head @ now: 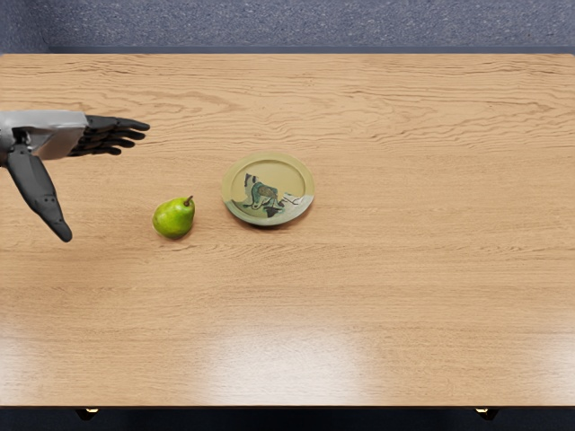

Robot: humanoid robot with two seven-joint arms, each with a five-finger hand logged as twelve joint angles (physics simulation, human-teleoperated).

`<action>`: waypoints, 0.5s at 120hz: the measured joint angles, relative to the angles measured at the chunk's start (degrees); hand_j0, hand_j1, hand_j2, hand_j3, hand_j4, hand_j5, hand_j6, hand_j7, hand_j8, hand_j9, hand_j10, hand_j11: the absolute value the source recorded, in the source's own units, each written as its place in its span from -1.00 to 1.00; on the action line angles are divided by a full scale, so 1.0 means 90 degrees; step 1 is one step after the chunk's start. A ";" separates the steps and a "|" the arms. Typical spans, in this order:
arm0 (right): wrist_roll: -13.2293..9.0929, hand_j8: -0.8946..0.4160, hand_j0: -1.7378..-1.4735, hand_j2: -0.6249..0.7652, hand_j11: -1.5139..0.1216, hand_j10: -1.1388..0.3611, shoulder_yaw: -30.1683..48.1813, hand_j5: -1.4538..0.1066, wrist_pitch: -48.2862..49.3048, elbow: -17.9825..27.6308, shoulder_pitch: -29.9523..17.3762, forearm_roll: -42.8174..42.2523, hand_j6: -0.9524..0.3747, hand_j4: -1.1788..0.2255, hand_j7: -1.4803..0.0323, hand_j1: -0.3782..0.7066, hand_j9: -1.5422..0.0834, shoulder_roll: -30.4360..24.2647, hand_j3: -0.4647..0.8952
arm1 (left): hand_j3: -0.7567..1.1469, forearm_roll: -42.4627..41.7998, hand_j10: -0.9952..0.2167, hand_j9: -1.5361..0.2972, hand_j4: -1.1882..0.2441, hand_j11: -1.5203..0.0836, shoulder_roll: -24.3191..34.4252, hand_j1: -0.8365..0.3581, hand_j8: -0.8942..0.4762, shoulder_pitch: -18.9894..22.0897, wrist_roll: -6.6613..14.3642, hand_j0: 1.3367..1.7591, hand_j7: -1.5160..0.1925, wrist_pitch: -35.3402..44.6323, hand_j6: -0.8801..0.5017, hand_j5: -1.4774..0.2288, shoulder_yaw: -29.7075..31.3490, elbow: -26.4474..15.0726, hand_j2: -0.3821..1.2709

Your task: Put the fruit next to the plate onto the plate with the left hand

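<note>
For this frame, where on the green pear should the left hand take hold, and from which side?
Probably grip the pear around its round, wide belly, coming from above on the picture's left. Its narrow stem end tilts toward the plate, apart on its right, and the open left hand hovers further left.

Wooden table (pixel 404 314), grey-blue floor (pixel 287 22) beyond its far edge, pale glare (pixel 287 359) near front
</note>
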 joint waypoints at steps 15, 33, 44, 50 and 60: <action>-0.0023 0.36 -0.40 -0.10 0.85 0.52 0.0014 0.86 0.0000 -0.0002 0.0152 0.0002 0.43 0.68 0.96 -0.95 0.90 0.0000 -0.32 | -0.20 0.0017 0.60 0.65 0.62 0.87 -0.0236 0.95 0.27 -0.0078 0.0156 0.52 0.75 0.0016 0.24 0.70 -0.0033 0.0021 -0.53; -0.0033 0.37 -0.40 -0.10 0.85 0.52 -0.0011 0.86 0.0000 -0.0003 0.0243 -0.0004 0.44 0.68 0.96 -0.95 0.90 0.0000 -0.32 | -0.20 0.0086 0.60 0.65 0.62 0.87 -0.1077 0.95 0.27 -0.0655 0.2458 0.52 0.75 0.0231 0.24 0.70 -0.0085 0.0177 -0.53; -0.0035 0.36 -0.40 -0.10 0.85 0.52 -0.0018 0.86 0.0000 -0.0003 0.0259 -0.0005 0.44 0.68 0.96 -0.95 0.90 0.0000 -0.32 | -0.20 0.0465 0.60 0.65 0.62 0.87 -0.1484 0.95 0.27 -0.0694 0.3308 0.52 0.75 0.0709 0.24 0.70 -0.0087 0.0183 -0.53; -0.0035 0.37 -0.40 -0.10 0.85 0.52 -0.0016 0.86 0.0000 -0.0003 0.0264 -0.0005 0.44 0.68 0.96 -0.95 0.90 0.0000 -0.32 | -0.20 0.0768 0.60 0.65 0.62 0.87 -0.1668 0.95 0.27 -0.0664 0.3538 0.52 0.75 0.1129 0.24 0.70 -0.0076 0.0113 -0.53; -0.0035 0.37 -0.40 -0.10 0.85 0.52 -0.0015 0.86 0.0000 -0.0005 0.0267 -0.0005 0.44 0.68 0.96 -0.95 0.90 0.0000 -0.32 | -0.20 0.1124 0.60 0.65 0.63 0.87 -0.1999 0.95 0.27 -0.0660 0.3743 0.52 0.75 0.1569 0.24 0.70 -0.0074 -0.0112 -0.53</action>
